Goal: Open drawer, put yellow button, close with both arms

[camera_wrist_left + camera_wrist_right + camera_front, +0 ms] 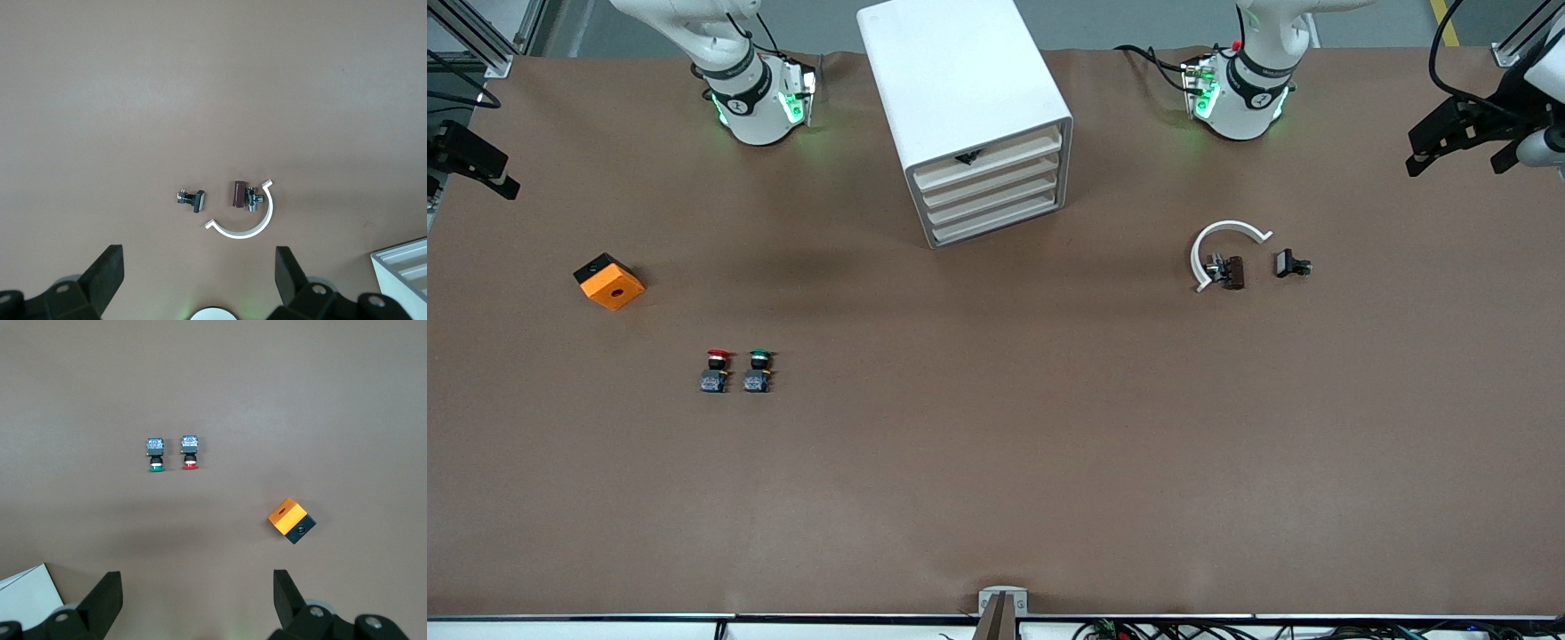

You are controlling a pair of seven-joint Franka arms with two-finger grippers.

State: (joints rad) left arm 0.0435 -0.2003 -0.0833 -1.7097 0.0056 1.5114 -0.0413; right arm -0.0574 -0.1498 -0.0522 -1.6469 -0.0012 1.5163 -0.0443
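Red-capped button point(717, 358) and green-capped button point(759, 358) are lying nearest me, the yellow button is showing, the top drawer point(985, 158) is sitting shut, so I'm hovering left jaws spread near the white half-ring point(243, 220) and right jaws spread near the yellow button point(291, 520), judging the drawer still needs opening, loading and closing.

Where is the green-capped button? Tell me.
Front view: the green-capped button lies toward the right arm's end of the table, beside the red-capped button, nearer the camera than the yellow button.

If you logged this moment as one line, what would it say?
drawer: shut | yellow button: on table | left claw: open, waiting above table | right claw: open, waiting above table
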